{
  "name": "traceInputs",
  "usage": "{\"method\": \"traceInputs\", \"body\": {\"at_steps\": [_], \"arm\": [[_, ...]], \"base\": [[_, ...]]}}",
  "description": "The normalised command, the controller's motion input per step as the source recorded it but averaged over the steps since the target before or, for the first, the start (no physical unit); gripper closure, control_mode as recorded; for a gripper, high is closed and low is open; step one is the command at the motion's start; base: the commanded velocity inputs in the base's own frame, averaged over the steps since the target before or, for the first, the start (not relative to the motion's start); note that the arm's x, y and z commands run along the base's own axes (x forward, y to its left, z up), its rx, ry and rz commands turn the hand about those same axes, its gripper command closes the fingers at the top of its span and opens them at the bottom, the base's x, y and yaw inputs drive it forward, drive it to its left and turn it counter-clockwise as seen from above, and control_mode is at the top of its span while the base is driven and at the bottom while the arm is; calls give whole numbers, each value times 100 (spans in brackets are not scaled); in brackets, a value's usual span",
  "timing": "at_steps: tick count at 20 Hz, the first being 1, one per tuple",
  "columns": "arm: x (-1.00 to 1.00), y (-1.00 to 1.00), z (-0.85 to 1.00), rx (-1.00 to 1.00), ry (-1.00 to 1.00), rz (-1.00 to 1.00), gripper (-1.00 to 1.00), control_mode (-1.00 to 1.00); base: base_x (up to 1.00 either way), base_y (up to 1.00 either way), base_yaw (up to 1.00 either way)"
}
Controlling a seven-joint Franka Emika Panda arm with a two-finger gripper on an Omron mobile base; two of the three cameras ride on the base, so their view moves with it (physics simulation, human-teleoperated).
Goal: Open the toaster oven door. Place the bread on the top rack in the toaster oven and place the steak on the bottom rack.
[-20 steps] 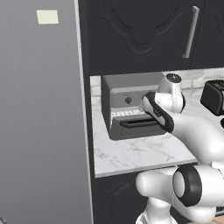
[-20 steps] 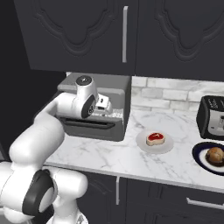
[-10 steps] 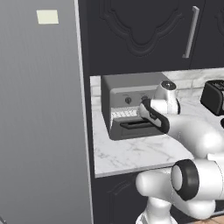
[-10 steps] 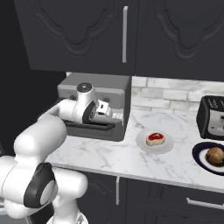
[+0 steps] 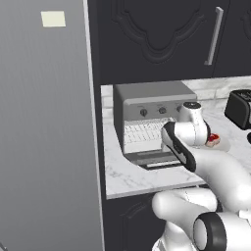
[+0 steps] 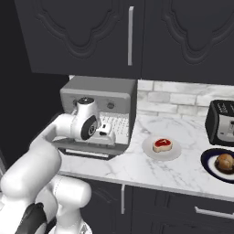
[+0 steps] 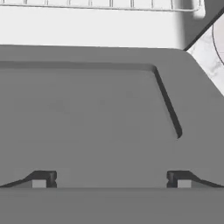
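The toaster oven [image 6: 98, 97] stands at the counter's left end, and its door [image 6: 87, 148] is partly lowered in front of it, still tilted up. A wire rack [image 5: 142, 132] shows inside the cavity. My gripper [image 6: 107, 133] hovers just over the lowered door [image 7: 87, 118], open, with its fingertips [image 7: 43, 179] wide apart and nothing between them. To the oven's right, the red steak [image 6: 162, 145] lies on a pale plate [image 6: 148, 153]. The brown bread [image 6: 225, 162] sits on a dark plate [image 6: 208, 164] at the far right.
A black toaster [image 6: 221, 121] stands against the tiled back wall behind the bread. Dark upper cabinets hang above the counter. A tall grey panel [image 5: 46, 127] walls off the oven's left side. Bare marble [image 6: 137, 167] lies in front of the plates.
My wrist has sunk a little toward the partly lowered door. The door has swung lower; the steak and bread have not moved.
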Motion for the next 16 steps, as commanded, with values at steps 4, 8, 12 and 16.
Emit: {"method": "traceInputs", "body": {"at_steps": [4,8,12,16], "arm": [[-12,8,-100,0,-14,0,-100,-100],[0,3,-100,0,-18,0,-100,-100],[0,0,-100,0,-11,0,-100,-100],[-34,0,-64,0,-2,0,-100,-100]], "base": [[0,0,0],[0,0,0],[0,0,0],[0,0,0]]}}
